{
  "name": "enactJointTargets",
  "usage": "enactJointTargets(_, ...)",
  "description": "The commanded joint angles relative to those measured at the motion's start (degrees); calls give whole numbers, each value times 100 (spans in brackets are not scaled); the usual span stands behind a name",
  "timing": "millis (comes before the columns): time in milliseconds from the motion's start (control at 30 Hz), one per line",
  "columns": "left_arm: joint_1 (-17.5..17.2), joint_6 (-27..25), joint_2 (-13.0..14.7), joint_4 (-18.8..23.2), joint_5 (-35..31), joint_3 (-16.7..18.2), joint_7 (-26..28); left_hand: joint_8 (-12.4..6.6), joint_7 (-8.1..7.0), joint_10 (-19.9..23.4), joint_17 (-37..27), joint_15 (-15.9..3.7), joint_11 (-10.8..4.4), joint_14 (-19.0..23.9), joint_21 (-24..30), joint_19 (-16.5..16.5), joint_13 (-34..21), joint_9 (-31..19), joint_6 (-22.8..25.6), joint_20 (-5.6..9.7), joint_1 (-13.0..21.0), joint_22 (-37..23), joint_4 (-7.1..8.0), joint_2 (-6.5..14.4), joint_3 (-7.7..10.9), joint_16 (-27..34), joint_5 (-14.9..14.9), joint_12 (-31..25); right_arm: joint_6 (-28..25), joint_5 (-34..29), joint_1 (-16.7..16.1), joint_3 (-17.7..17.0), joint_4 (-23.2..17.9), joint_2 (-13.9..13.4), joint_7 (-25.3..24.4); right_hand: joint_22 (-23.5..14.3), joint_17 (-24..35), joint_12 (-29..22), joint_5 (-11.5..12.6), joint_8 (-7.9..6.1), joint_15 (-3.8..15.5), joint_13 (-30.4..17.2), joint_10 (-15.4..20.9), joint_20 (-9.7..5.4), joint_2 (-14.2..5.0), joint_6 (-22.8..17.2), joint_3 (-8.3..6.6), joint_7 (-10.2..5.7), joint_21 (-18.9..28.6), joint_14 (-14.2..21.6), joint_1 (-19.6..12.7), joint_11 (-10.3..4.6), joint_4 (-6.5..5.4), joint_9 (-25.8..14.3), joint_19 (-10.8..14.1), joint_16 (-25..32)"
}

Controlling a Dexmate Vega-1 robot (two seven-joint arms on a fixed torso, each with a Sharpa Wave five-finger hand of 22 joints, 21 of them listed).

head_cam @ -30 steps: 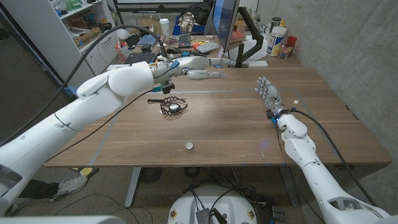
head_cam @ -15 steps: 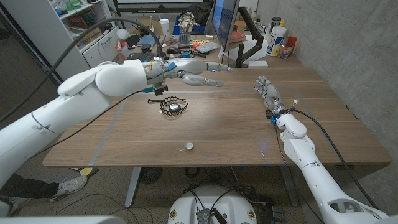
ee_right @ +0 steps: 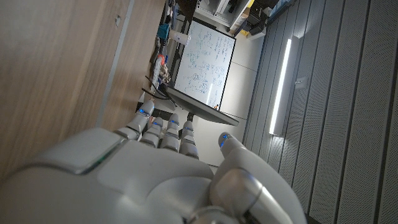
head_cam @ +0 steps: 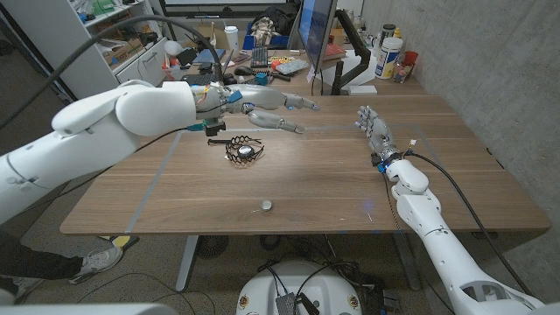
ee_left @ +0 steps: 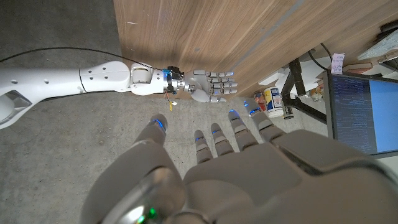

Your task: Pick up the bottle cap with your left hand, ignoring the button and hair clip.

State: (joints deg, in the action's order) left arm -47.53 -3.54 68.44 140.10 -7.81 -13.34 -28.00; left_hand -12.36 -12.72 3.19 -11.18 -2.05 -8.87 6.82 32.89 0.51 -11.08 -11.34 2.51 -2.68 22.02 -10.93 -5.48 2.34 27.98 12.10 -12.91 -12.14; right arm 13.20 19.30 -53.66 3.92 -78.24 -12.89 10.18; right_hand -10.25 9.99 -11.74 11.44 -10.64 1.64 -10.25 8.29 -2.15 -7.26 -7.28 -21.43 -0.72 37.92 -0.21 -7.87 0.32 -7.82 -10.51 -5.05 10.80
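Two hands over the wooden table (head_cam: 350, 188), neither holding anything. My left hand (head_cam: 267, 107) hangs in the air above the far side of the table, fingers spread wide and stretched toward the table's right; in the left wrist view (ee_left: 217, 155) the same fingers fan out apart over the table's edge and the concrete floor. Compared with a second ago, the left arm has swung in from the picture's left and the hand has turned a little — its fingertips past the hair clip (head_cam: 244, 150), as before.

The bottle cap (head_cam: 265, 206), small and pale, lies alone near the front edge of the table, well apart from the left hand and untouched, in the same spot as before. The hair clip, dark and openwork, lies between the cap and the left hand, unmoved. I cannot make out the button.

My right hand (head_cam: 374, 131) stands on the table's right side, fingers pointing away from me and slightly apart, much as it stood earlier; the left wrist view also catches it (ee_left: 211, 85), open, with its white forearm.
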Motion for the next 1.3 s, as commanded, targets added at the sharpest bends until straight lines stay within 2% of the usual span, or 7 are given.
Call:
enactJointTargets(33,195,-306,302,262,-28,-70,-376,-58,1,101,-2,-210,-1,86,53,-93,-27,-28,102,-26,216,-18,-142,-6,64,16,19,-53,-8,-5,1,42,-22,-4,-43,-13,16,-19,27,-29,89,-21,20,-581,-239,0,7,21,-5,26,45,-18,1,-23,21,23)
enactJointTargets(133,277,-360,286,291,-133,-150,-464,-88,3,226,0,-220,43,174,62,-139,-31,-34,181,-63,354,-18,-237,-46,89,30,29,-92,2,1,8,47,4,-3,-38,-13,13,-19,30,-31,90,-21,21,-582,-251,-5,-2,18,-9,26,36,-9,8,-23,25,20)
enactJointTargets(267,385,-464,267,351,-256,-244,-627,-144,6,413,-18,-231,6,343,79,-210,-41,-43,329,-131,488,-21,-309,-102,102,77,38,-147,15,12,23,49,47,0,-31,-13,12,-21,31,-31,93,-21,27,-587,-256,-3,-4,12,-13,26,34,-14,10,-23,26,19)
enactJointTargets(700,627,-692,118,459,-688,-530,-1108,-197,6,531,-33,-288,4,426,119,-347,-55,-50,476,-128,712,-22,-410,-213,123,83,35,-166,91,59,78,59,221,24,33,-14,19,-21,25,-35,82,-21,29,-576,-228,-14,29,25,-31,25,65,-3,0,-23,32,21)
enactJointTargets(900,654,-717,62,502,-914,-623,-1294,-229,4,577,-51,-426,60,496,218,-658,-72,-50,597,222,1028,-16,-454,-335,157,78,16,-148,113,77,52,45,210,21,35,-14,18,-21,26,-38,80,-21,29,-574,-227,-22,34,25,-39,25,69,-5,1,-23,32,21)
enactJointTargets(1133,674,-727,-59,505,-1133,-742,-1489,-231,4,567,-60,-451,86,481,230,-699,-75,-49,609,240,1065,-14,-446,-356,156,71,14,-139,109,86,15,36,196,13,22,-14,17,-23,28,-38,81,-21,36,-571,-229,-26,38,28,-47,29,73,-8,2,-23,36,21)
enactJointTargets(1300,758,-761,-202,485,-1292,-897,-1709,-237,5,557,-83,-466,116,528,304,-922,-85,-48,649,274,1182,-9,-436,-413,155,86,7,-120,89,84,-15,28,163,-2,12,-15,17,-23,29,-40,78,-21,38,-571,-230,-32,42,25,-54,26,77,-3,2,-23,36,20)
